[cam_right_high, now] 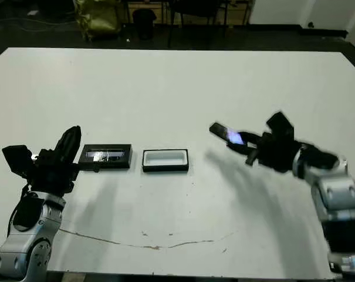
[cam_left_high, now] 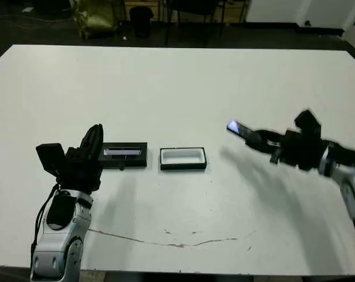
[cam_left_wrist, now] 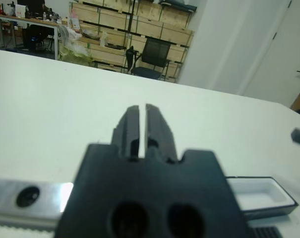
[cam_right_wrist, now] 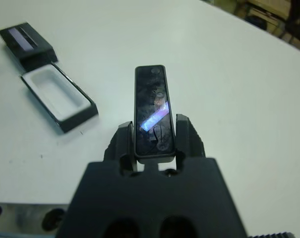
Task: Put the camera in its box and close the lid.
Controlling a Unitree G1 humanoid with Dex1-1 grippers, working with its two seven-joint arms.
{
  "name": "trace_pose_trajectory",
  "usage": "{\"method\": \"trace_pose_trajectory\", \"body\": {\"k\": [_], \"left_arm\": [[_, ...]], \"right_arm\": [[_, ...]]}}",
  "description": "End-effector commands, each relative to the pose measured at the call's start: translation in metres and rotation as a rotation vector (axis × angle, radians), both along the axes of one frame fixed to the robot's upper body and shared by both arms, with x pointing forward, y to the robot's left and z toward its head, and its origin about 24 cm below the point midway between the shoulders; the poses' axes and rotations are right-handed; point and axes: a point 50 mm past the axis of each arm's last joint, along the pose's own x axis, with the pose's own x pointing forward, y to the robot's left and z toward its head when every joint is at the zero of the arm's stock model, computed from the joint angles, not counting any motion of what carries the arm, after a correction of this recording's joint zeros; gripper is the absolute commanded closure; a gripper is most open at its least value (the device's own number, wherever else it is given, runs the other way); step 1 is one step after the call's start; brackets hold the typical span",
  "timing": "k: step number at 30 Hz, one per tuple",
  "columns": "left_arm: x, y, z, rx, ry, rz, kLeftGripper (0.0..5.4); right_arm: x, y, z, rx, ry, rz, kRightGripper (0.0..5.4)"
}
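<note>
Camera: slim black bar [cam_right_wrist: 150, 109], glossy face up with a bluish reflection, held off the table to the right of the box, well apart from it. Carried in the air, I judge, because it has yet to be brought over the tray.

Right gripper: [cam_right_wrist: 152, 130] clamped on the camera's near end, one finger [cam_right_wrist: 124, 139] on each long edge. Most of the bar sticks out past the fingertips, which would leave the free end clear to go into the tray first.

Box: shallow black tray with white lining [cam_left_high: 183, 158], open side up, flat on the white table [cam_left_high: 177, 82]. Nothing in it, so it is ready to receive the bar.

Lid: flat black cover with a silvery strip [cam_left_high: 124, 154], lying face up just left of the box, a small gap between them. Set aside there, it keeps the tray mouth free.

Left gripper: [cam_left_high: 94, 141] at the lid's left end, fingers pressed together with only a slit between, grasping nothing. Probably placed there to take the lid once the camera is seated.

Stage: insertion not yet done; lid still off.
</note>
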Motion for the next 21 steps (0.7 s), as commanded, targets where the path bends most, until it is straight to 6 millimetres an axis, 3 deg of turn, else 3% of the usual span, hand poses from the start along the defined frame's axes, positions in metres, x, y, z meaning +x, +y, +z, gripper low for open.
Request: {"method": "trace_pose_trajectory", "body": {"k": [1, 9, 21], "left_arm": [[-0.001, 0.002, -0.006, 0.008, 0.031, 0.001, 5.40], [-0.002, 0.001, -0.006, -0.004, 0.035, 0.000, 5.40], [-0.001, 0.002, -0.008, -0.012, 0.039, -0.003, 5.40]], "right_arm": [[0.011, 0.004, 0.015, -0.052, -0.023, 0.074, 4.91], [0.030, 0.035, 0.037, -0.108, -0.021, 0.315, 4.91], [0.047, 0.071, 0.028, -0.228, 0.128, 0.530, 4.92]]}}
